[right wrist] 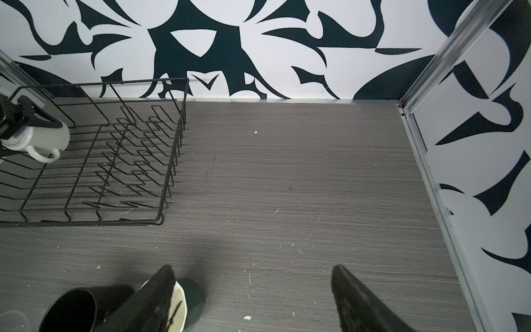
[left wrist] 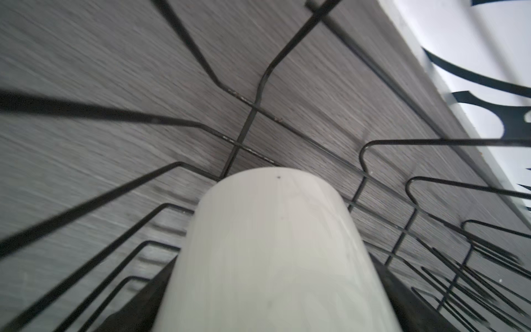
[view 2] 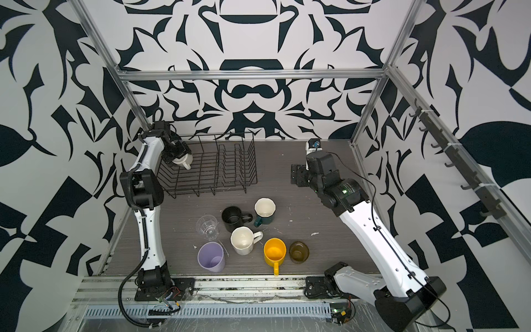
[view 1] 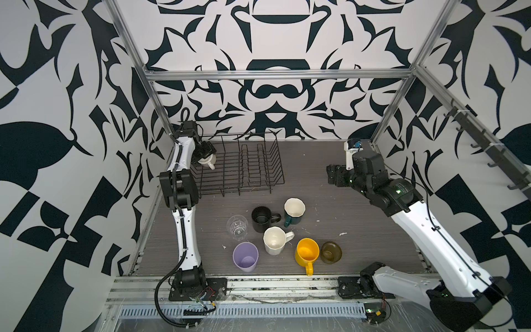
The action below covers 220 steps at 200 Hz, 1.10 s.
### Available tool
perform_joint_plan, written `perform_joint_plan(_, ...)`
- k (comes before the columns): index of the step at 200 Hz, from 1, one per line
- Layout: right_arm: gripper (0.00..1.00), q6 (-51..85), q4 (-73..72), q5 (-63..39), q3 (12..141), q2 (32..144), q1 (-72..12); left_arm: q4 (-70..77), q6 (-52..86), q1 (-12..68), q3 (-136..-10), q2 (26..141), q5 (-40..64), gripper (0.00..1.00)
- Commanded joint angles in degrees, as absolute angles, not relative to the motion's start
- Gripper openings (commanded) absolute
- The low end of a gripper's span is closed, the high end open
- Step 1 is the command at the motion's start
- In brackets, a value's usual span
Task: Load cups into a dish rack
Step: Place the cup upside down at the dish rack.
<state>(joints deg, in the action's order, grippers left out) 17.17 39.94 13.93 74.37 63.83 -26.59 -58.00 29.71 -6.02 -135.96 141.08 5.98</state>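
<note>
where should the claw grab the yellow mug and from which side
Pinch the far rim of the yellow mug from above, straddling its wall. It stands upright, mouth up, its handle pointing to the near edge, and the olive-brown glass crowds its side, so a grip across the body looks tight.

Black-and-white swirly wallpaper [view 1: 273,43] on every side — loud stuff. Grey wood-grain tabletop [view 1: 316,195] in the lower middle, flecked with white chips. Aluminium frame bar [view 1: 275,75] across the upper middle, row of dark hooks [view 1: 464,117] down the right edge, slotted cable duct [view 1: 258,312] along the bottom. Flat, even light.
</note>
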Motion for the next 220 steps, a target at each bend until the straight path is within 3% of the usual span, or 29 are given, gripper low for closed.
perform_joint_plan(1,0.87,18.53,39.97,13.19,74.62,62.58,-26.37,-58.53,30.84,-6.06,-138.07,141.03,6.93,0.18)
perform_joint_plan(30,0.87,18.62,40.14,13.21,74.88,62.05,-26.31,-58.63,30.85,-6.01,-137.99,141.74,6.98,0.34)
perform_joint_plan(61,0.87,18.59,40.43,13.18,75.06,62.03,-26.34,-58.71,30.76,-6.06,-137.88,142.20,7.05,0.40)
perform_joint_plan(103,0.87,18.62,40.62,13.01,75.08,61.96,-26.20,-58.60,30.78,-5.96,-137.96,142.87,7.75,0.56)
perform_joint_plan(131,0.87,18.58,40.61,12.99,74.82,62.00,-26.21,-58.54,30.85,-5.93,-137.90,142.91,7.94,0.77)
perform_joint_plan(210,0.86,18.70,40.78,13.01,74.62,62.14,-26.09,-57.77,30.90,-6.01,-137.45,142.36,9.05,0.84)
perform_joint_plan(220,0.86,18.70,40.87,13.06,74.70,62.14,-26.10,-57.74,30.94,-5.96,-137.46,142.30,8.98,0.90)
